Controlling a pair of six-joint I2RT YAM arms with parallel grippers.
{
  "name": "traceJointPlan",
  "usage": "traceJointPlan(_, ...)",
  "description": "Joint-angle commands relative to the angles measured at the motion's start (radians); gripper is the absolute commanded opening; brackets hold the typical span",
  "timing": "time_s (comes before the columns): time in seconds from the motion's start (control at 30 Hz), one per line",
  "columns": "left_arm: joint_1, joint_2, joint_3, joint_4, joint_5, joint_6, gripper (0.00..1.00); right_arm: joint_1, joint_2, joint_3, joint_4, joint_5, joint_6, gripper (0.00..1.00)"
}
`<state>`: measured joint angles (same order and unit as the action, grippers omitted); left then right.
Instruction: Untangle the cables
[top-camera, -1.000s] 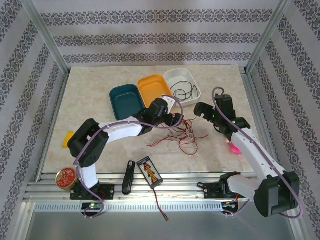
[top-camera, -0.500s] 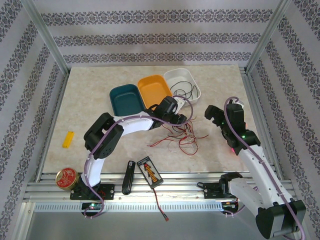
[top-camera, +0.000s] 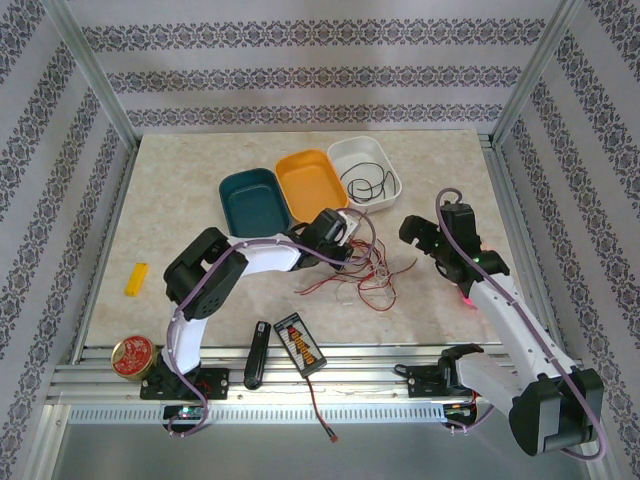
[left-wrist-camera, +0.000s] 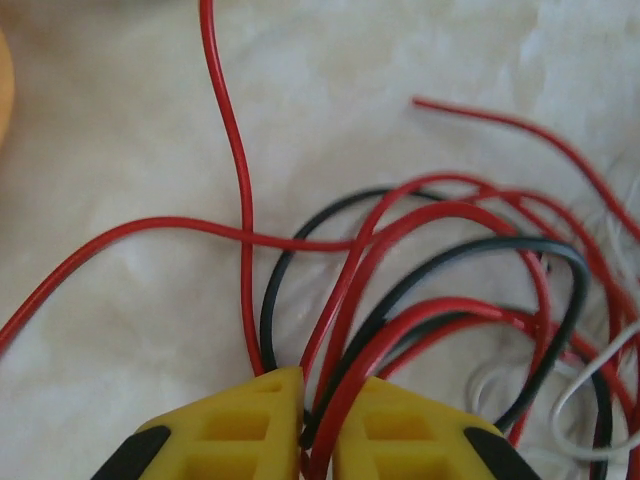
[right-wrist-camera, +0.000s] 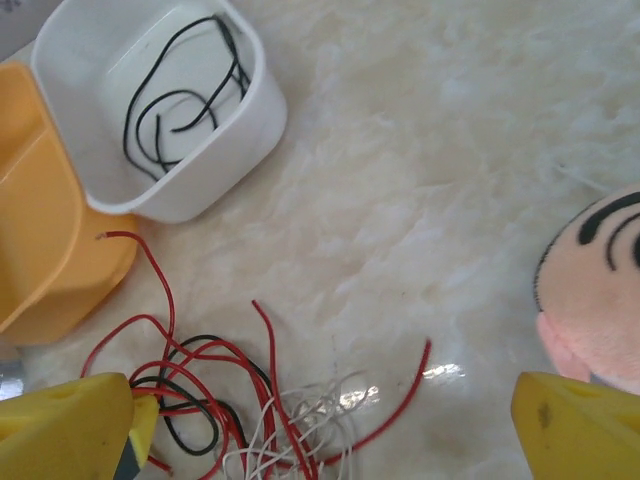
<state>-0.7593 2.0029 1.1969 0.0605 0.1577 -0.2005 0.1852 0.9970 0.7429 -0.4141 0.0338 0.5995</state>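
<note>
— Pale marbled tabletop (top-camera: 180, 170), patterned walls round it. What lies on your left side?
— Far left, a yellow chip (top-camera: 136, 278), and at the near edge a red tin (top-camera: 131, 356). Further right along that edge, a black tool (top-camera: 256, 353) lies just beside a black box with orange stripes (top-camera: 300, 342).
— And at the back?
— Three trays stand side by side: a teal tray (top-camera: 252, 199), an orange tray (top-camera: 310, 181) and a white tray (top-camera: 385, 160). One black cable (right-wrist-camera: 185, 95) lies coiled in the white one.
— Where are the other cables?
— The tangle of cables (top-camera: 372, 272) lies on the bare table in the middle, in front of the orange and white trays. Red, black and whitish strands loop through one another. My left gripper (left-wrist-camera: 318, 390) is down at the tangle's left edge. Its yellow fingers (left-wrist-camera: 240, 425) are pinched together on several red and black strands, which run up out of the narrow gap between them.
— And your right one?
— My right gripper (right-wrist-camera: 325, 405) hangs just right of the tangle, jaws spread wide apart above the table. One finger sits over the outer loops; I cannot tell whether it touches them.
— Anything beyond it?
— A pink toy (right-wrist-camera: 600, 290) with black brows lies on the table further right, beside my right arm.
</note>
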Motion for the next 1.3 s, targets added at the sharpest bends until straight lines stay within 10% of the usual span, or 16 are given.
traceJointPlan(0.0,-0.022,-0.087,-0.062,0.073,0.036,-0.080,0.10,0.003,-0.009,-0.015,0.045,-0.113,-0.021,0.87)
traceJointPlan(0.57,-0.029,-0.201,-0.244,0.184,0.069,-0.181,0.01,0.212,0.261,0.013,0.141,-0.297,-0.081,0.36)
traceJointPlan(1.27,-0.029,-0.209,-0.264,0.213,0.093,-0.184,0.00,0.183,0.526,0.058,0.291,-0.449,-0.111,0.27)
